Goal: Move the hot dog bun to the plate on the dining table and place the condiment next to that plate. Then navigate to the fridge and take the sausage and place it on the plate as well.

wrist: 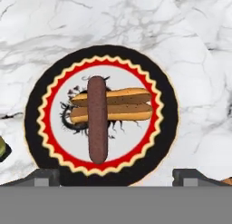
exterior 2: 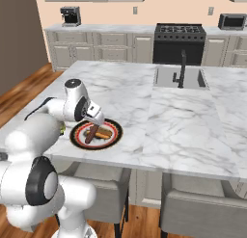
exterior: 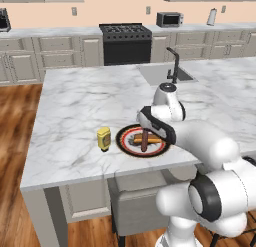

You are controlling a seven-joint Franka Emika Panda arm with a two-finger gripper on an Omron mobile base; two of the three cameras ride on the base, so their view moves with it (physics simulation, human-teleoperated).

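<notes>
Marble dining table (exterior: 75, 106), plate (exterior: 126, 143) near edge, wood floor (exterior: 15, 121)

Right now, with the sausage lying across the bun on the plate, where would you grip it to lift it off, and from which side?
Probably from straight above, at the lower free end of the sausage in the hand view. It is a thin cylinder lying crosswise over the hot dog bun, so fingers could close across its width there without touching the bun. The open pincer hangs above the plate.

Sausage (wrist: 97, 119) lies across the hot dog bun (wrist: 124, 104) — both on the plate (wrist: 50, 78).
</notes>
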